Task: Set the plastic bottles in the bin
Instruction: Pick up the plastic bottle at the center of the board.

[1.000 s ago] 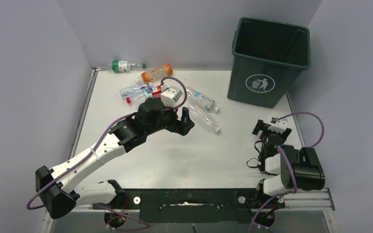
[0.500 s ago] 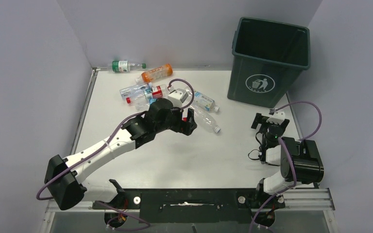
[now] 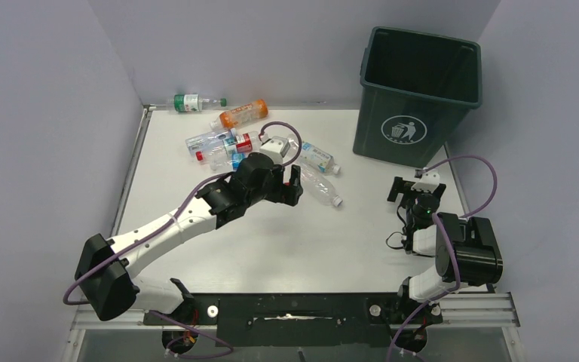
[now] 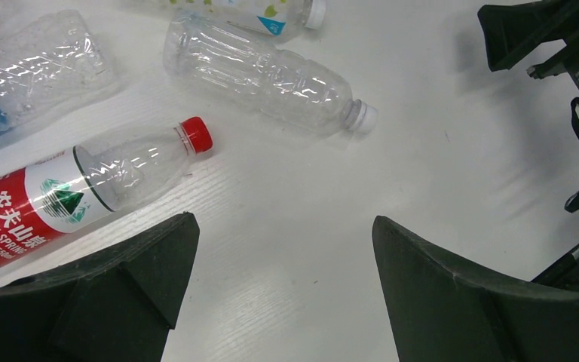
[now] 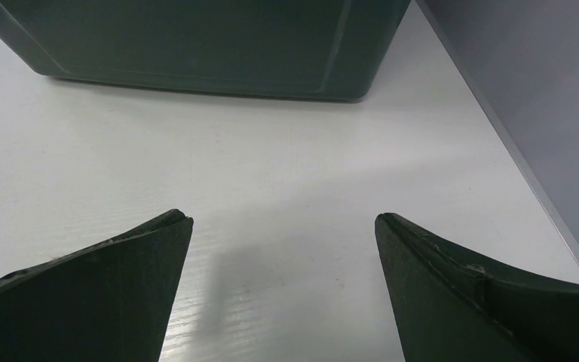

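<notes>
Several plastic bottles lie at the table's back left: a green-labelled one (image 3: 188, 102), an orange one (image 3: 243, 114), a red-labelled one (image 4: 83, 192) and a bare clear one (image 3: 318, 186) (image 4: 264, 75). My left gripper (image 3: 292, 185) (image 4: 285, 222) hovers open just short of the clear and red-labelled bottles, with only table between its fingers. The dark green bin (image 3: 416, 94) (image 5: 196, 38) stands at the back right. My right gripper (image 3: 415, 188) (image 5: 283, 219) is open and empty, low over the table in front of the bin.
A crushed clear bottle (image 4: 38, 60) and a blue-labelled bottle (image 3: 317, 157) lie among the pile. The right arm (image 4: 558, 38) shows at the left wrist view's top right. Walls close in the table on the left, back and right.
The left arm has reached farther out and to the right, bringing its open gripper closer to the bottles. The right gripper has edged slightly toward the bin.
</notes>
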Controlling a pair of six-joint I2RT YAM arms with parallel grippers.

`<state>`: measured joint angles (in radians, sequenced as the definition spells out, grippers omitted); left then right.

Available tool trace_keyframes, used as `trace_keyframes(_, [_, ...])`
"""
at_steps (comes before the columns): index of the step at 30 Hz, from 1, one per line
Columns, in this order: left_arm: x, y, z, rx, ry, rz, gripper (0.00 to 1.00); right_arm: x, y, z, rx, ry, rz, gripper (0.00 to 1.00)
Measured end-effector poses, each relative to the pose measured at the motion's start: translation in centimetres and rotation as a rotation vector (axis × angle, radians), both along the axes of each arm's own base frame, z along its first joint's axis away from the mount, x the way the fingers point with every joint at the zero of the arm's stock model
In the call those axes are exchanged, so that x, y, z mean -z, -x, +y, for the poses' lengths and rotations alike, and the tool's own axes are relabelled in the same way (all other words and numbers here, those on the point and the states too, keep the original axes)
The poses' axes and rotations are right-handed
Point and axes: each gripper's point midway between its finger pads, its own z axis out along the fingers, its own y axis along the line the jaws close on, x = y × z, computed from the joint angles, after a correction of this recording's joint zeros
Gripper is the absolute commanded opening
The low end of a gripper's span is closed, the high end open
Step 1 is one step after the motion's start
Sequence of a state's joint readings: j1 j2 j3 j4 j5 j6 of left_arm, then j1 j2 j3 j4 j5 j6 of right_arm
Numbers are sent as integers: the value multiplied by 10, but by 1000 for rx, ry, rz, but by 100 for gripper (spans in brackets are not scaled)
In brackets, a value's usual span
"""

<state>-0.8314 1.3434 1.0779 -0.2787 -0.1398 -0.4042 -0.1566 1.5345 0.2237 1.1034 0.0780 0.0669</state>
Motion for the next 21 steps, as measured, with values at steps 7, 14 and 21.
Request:
trace_keyframes(7, [1, -3, 6, -74, -16, -10, 87, 0, 0, 1, -4, 0, 0, 98])
trace_keyframes(14, [20, -10, 6, -103, -71, 7, 87, 0, 0, 1, -4, 0, 1, 98])
trace_keyframes(21, [45, -16, 0, -102, -127, 41, 87, 0, 0, 1, -4, 0, 1, 98])
